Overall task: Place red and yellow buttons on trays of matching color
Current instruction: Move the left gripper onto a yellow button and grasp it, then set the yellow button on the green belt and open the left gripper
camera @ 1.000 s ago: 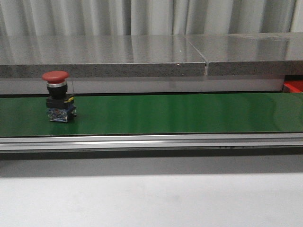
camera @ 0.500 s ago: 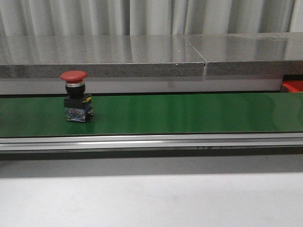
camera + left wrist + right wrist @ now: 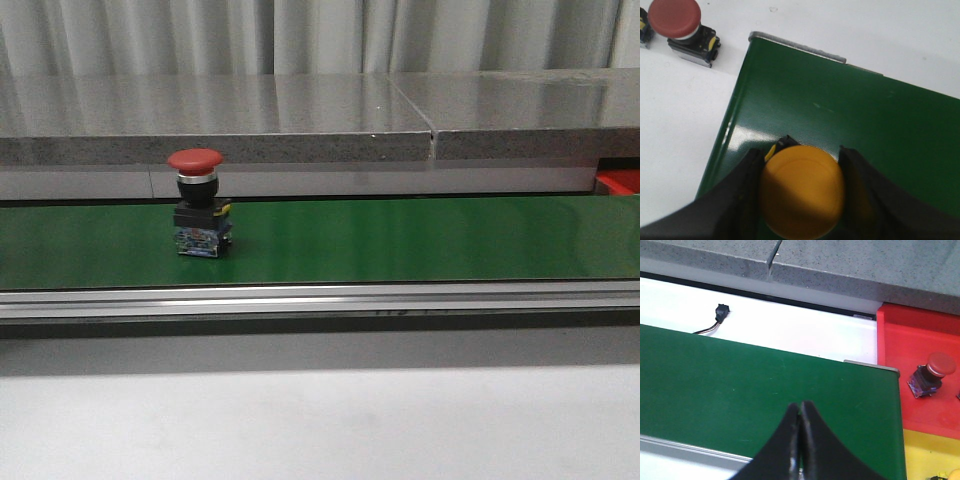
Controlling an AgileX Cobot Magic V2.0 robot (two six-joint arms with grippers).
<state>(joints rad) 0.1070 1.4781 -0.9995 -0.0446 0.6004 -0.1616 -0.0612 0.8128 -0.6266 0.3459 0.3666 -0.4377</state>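
A red button [image 3: 196,215] stands upright on the green belt [image 3: 400,240], left of centre in the front view; neither gripper shows there. My left gripper [image 3: 800,152] is shut on a yellow button [image 3: 802,192], its fingers pressed to both sides of the cap, above the belt's end [image 3: 850,115]. Another red button [image 3: 677,22] stands on the white table beside that end. My right gripper [image 3: 800,405] is shut and empty over the belt's other end. Beyond it lie the red tray [image 3: 920,340], holding a red button [image 3: 930,372], and the yellow tray [image 3: 925,455].
A grey stone ledge [image 3: 300,120] runs behind the belt, and an aluminium rail [image 3: 320,298] runs along its front. A small black connector with a wire [image 3: 720,312] lies on the white surface by the ledge. A corner of the red tray [image 3: 620,182] shows at the far right.
The red button on the belt has travelled to the right, from the far left toward the centre, staying upright.
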